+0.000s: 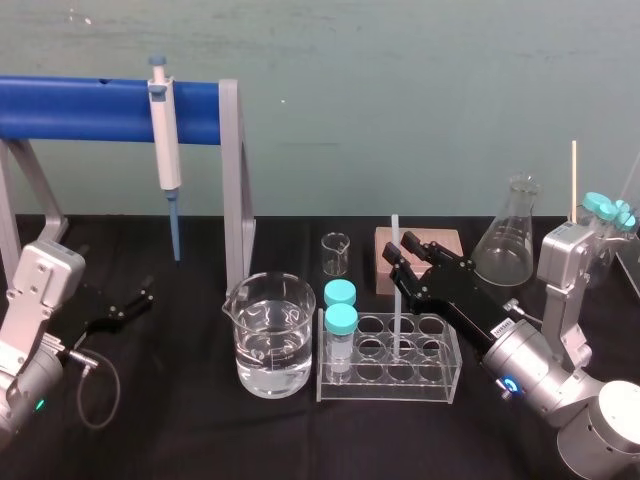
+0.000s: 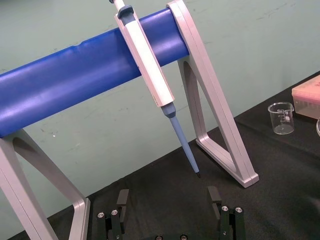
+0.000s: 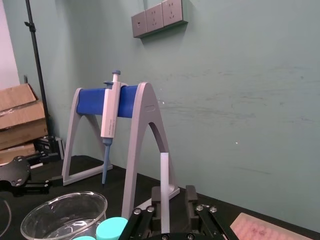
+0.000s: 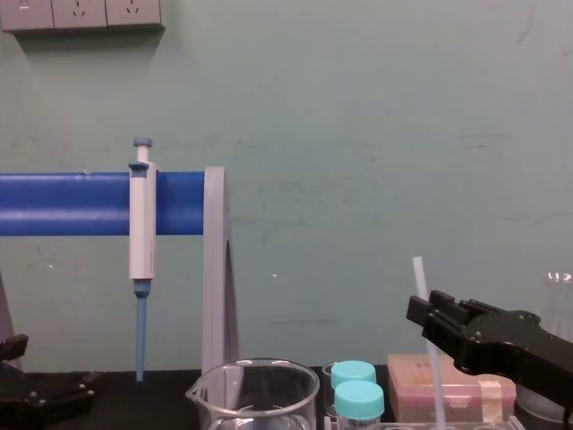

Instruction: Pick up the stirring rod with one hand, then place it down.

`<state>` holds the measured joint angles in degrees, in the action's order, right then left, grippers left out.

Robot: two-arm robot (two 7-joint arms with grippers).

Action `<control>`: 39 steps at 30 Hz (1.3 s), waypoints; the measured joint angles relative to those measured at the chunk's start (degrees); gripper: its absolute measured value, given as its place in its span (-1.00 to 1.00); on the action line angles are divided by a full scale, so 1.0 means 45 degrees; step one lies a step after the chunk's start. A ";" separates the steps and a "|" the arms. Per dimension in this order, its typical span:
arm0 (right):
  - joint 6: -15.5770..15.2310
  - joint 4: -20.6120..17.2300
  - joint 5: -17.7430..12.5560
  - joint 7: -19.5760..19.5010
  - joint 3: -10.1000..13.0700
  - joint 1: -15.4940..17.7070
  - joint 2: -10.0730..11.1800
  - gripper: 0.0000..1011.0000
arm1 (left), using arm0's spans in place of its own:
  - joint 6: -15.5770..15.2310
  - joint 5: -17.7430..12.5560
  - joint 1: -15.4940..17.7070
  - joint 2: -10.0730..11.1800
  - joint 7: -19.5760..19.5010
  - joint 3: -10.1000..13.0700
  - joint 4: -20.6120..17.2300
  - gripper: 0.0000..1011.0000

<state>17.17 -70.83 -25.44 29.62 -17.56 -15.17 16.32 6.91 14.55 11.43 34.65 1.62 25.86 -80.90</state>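
Observation:
The stirring rod (image 1: 397, 300) is a thin translucent-white stick standing nearly upright in a well of the clear tube rack (image 1: 436, 378). My right gripper (image 1: 398, 258) reaches in from the right and straddles the rod at mid height. In the right wrist view the rod (image 3: 164, 185) lies against one finger (image 3: 156, 200), with a clear gap to the other, so the right gripper (image 3: 174, 197) is open. From the chest the rod (image 4: 419, 278) rises between the black jaws. My left gripper (image 1: 125, 305) rests open on the table at the left, its fingers (image 2: 122, 200) wide apart.
A beaker of water (image 1: 270, 335) and two teal-capped tubes (image 1: 340, 320) stand left of the rod. Behind are a small beaker (image 1: 336, 253), a pink block (image 1: 445, 243) and a flask (image 1: 507, 240). A white-and-blue pipette (image 1: 165, 140) hangs on the blue-barred stand (image 1: 80, 107).

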 joint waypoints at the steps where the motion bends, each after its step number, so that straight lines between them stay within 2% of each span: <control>1: 0.0000 0.0000 -0.0003 0.0003 -0.0001 -0.0002 0.0001 -0.38 | 0.0000 0.0000 0.0000 0.0000 0.0000 0.0001 0.0000 0.98; 6: 0.0000 0.0000 -0.0015 0.0015 -0.0003 -0.0006 0.0006 -0.07 | 0.0000 0.0000 0.0000 0.0000 0.0000 0.0000 0.0000 0.98; 7: 0.0000 0.0000 -0.0016 0.0016 -0.0004 -0.0007 0.0006 0.06 | 0.0000 0.0000 -0.0001 0.0000 0.0000 0.0001 0.0000 0.98; 10: 0.0000 -0.0001 -0.0020 0.0022 -0.0004 -0.0009 0.0010 0.18 | -0.0001 0.0000 0.0000 0.0000 0.0000 0.0000 0.0000 0.98; 11: 0.0000 0.0000 -0.0021 0.0024 -0.0004 -0.0009 0.0011 0.30 | 0.0000 0.0000 -0.0001 0.0000 0.0000 0.0000 0.0000 0.98; 12: 0.0000 0.0000 -0.0021 0.0024 -0.0004 -0.0009 0.0011 0.30 | 0.0000 0.0000 -0.0001 0.0000 0.0000 0.0000 0.0000 0.98; 14: 0.0000 0.0000 -0.0024 0.0028 -0.0004 -0.0009 0.0012 0.49 | 0.0000 0.0000 -0.0001 0.0000 0.0000 0.0000 0.0000 0.98; 15: 0.0000 0.0000 -0.0024 0.0028 -0.0004 -0.0009 0.0012 0.49 | 0.0000 0.0000 0.0000 0.0000 0.0000 0.0000 0.0000 0.98; 18: 0.0001 0.0000 -0.0026 0.0034 -0.0004 -0.0010 0.0012 0.71 | 0.0000 0.0000 0.0000 0.0000 0.0000 0.0000 0.0000 0.98; 24: 0.0001 0.0000 -0.0032 0.0042 -0.0004 -0.0010 0.0012 0.98 | 0.0000 0.0000 0.0000 0.0000 0.0000 0.0000 0.0000 0.98; 26: -0.0005 -0.0052 0.0017 -0.0029 0.0019 -0.0004 0.0018 0.98 | 0.0000 0.0000 0.0000 0.0000 0.0000 0.0000 0.0000 0.98; 30: -0.0106 -0.0551 0.0426 -0.0902 0.0363 0.0149 0.0030 0.98 | 0.0000 0.0000 0.0000 0.0000 0.0000 0.0001 0.0000 0.98; 34: -0.0146 -0.1210 0.1220 -0.2264 0.0861 0.0442 0.0020 0.98 | 0.0000 0.0000 0.0000 0.0000 0.0000 0.0001 0.0000 0.98; 35: -0.0263 -0.1455 0.1501 -0.2833 0.1081 0.0595 0.0015 0.98 | 0.0000 0.0000 -0.0001 0.0000 0.0000 0.0001 0.0000 0.98; 37: -0.0512 -0.1657 0.1847 -0.3442 0.1330 0.0781 0.0012 0.98 | 0.0000 0.0000 0.0000 0.0000 0.0000 0.0000 0.0000 0.98; 39: -0.0719 -0.1709 0.2025 -0.3732 0.1457 0.0893 0.0017 0.98 | 0.0000 0.0000 -0.0001 0.0000 0.0000 0.0000 0.0000 0.98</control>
<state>13.94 -78.53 -16.33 12.83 -11.00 -11.16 16.39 6.91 14.55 11.43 34.65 1.62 25.86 -80.90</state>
